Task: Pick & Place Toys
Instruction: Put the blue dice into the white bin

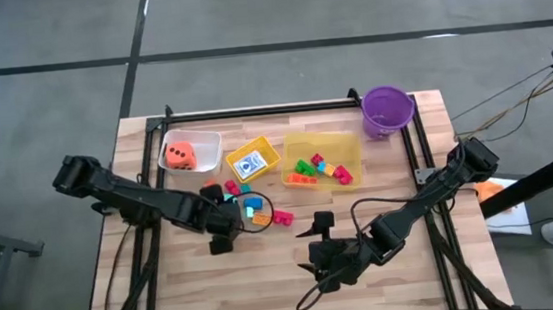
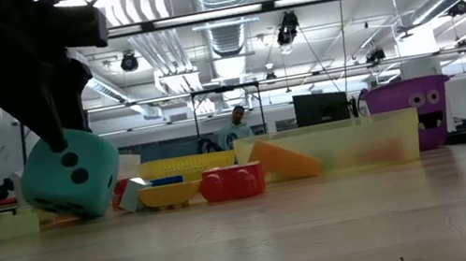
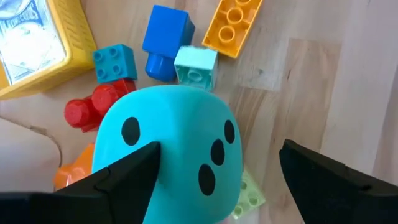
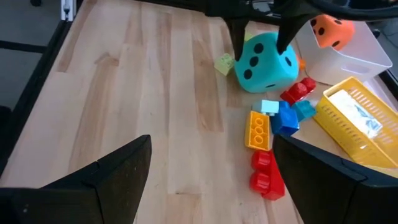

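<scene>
Teal die sits on the desk among bricks; left pincer is above it, jaws spread, unclamped. Lower further, centre, squeeze flat faces. Right pincer released, idle.

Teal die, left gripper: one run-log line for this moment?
left gripper: open, above teal die on table | right gripper: open, empty, waiting over bare wood | orange die: in white bin

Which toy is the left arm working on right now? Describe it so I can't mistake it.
Find the small yellow bin holding the card box. Just in front of it lies a cluster of loose bricks, and the teal die sits there below the left end effector fingers. It is far bigger than the bricks, rounded, with black dots.
</scene>
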